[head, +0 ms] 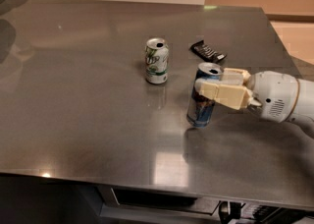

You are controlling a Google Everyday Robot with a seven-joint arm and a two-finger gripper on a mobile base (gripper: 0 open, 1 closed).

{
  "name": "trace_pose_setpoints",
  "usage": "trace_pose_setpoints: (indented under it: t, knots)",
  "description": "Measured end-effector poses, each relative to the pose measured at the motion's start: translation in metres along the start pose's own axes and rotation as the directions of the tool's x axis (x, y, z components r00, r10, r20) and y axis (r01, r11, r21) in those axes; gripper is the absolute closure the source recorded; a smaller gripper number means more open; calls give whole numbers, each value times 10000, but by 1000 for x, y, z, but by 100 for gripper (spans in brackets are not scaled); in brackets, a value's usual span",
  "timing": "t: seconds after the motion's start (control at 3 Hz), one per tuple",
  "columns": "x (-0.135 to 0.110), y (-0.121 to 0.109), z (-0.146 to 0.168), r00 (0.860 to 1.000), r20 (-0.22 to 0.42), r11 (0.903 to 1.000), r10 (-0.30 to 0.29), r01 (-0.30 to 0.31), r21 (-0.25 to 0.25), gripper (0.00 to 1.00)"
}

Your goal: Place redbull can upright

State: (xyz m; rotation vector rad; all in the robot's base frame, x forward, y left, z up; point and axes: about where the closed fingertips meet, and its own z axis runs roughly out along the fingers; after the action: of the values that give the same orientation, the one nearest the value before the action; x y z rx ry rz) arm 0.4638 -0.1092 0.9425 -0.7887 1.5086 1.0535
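The redbull can (200, 111) is slim, blue and silver, with its open silver top up. It stands near the middle right of the steel table (88, 120), leaning a little to the right, with its base at or just above the surface. My gripper (209, 84) reaches in from the right. Its cream fingers (221, 93) are shut around the can's upper half.
A white-and-green soda can (157, 61) stands upright to the left of and behind the redbull can. A dark snack bar wrapper (208, 51) lies just behind my gripper. The table's right edge is close behind my white arm (279, 98).
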Motion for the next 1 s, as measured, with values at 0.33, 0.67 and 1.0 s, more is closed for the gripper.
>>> trace_pose_setpoints:
  t: [0.33, 0.67, 1.0]
  knots:
    - [10, 1, -3, 9993, 241, 9996, -278, 279, -67, 100]
    - [19, 2, -4, 9966, 13, 9966, -819, 820, -77, 100]
    - [25, 3, -3, 9926, -302, 9930, -1179, 1179, -3, 82]
